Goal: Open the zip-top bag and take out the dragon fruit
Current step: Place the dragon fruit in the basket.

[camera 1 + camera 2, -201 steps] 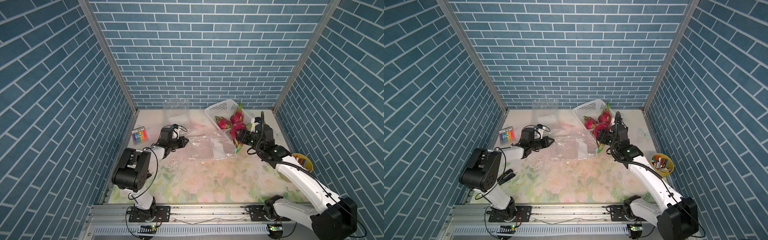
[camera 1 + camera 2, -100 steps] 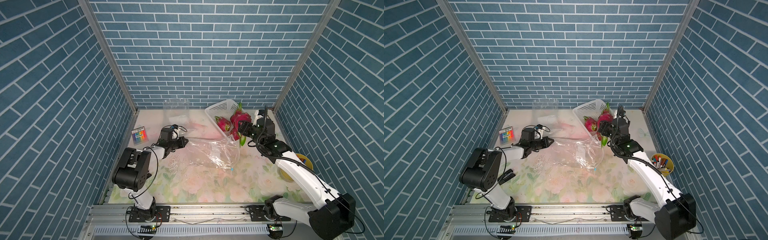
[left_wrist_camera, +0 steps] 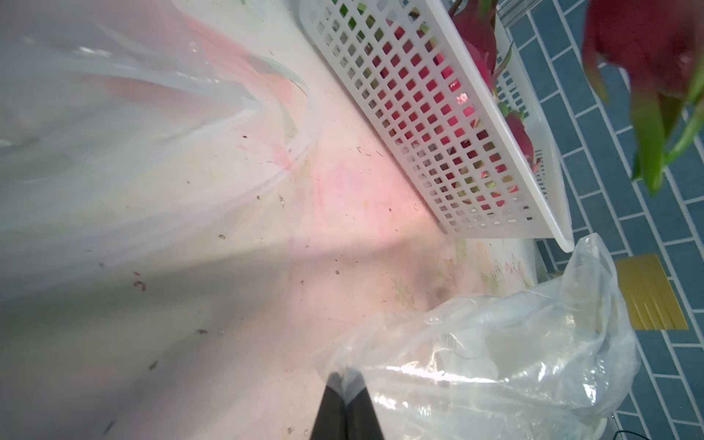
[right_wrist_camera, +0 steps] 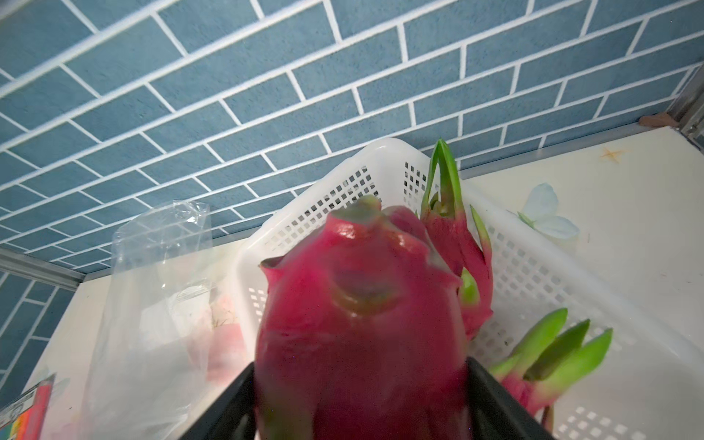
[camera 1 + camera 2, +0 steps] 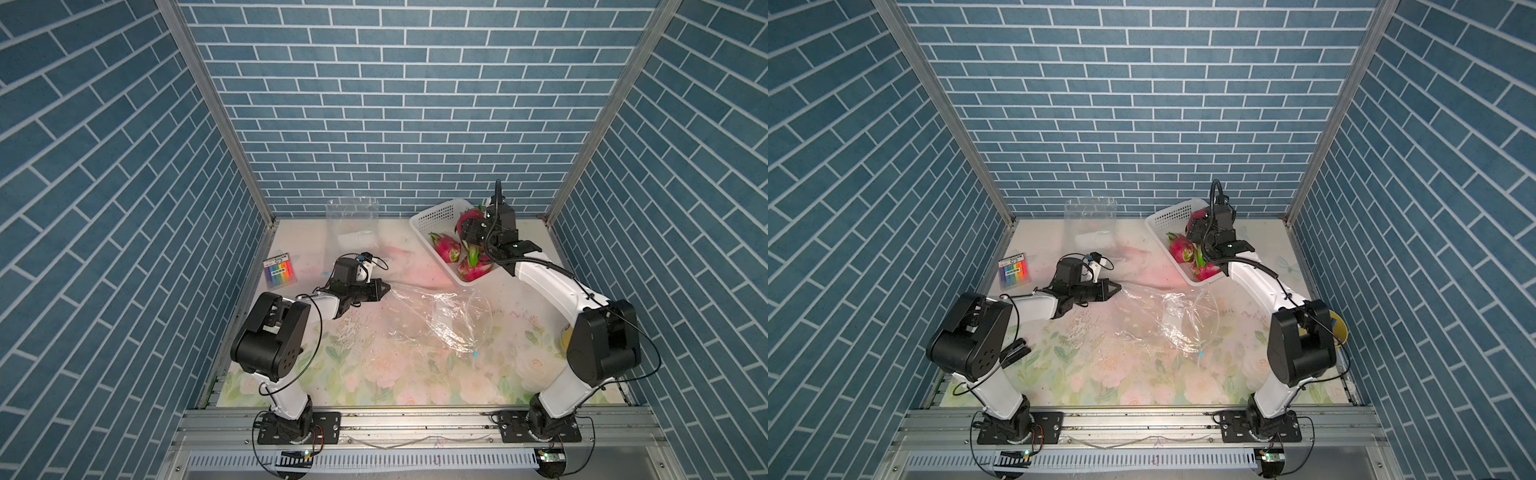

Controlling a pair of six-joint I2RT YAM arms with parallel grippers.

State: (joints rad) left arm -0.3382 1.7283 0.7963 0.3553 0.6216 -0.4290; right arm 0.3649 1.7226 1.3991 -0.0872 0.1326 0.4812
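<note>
- Pinched fully closed on a film edge of the zip-top bag (image 5: 440,322): left gripper (image 5: 385,288).
- Bag lying empty and crumpled mid-table; thin, light, slippery.
- Spread wide around the dragon fruit (image 4: 362,304), over the white basket (image 5: 432,216): right gripper (image 4: 362,400).
- Probably heavy, waxy, bruisable; best taken across the belly, clear of the green scales.
</note>
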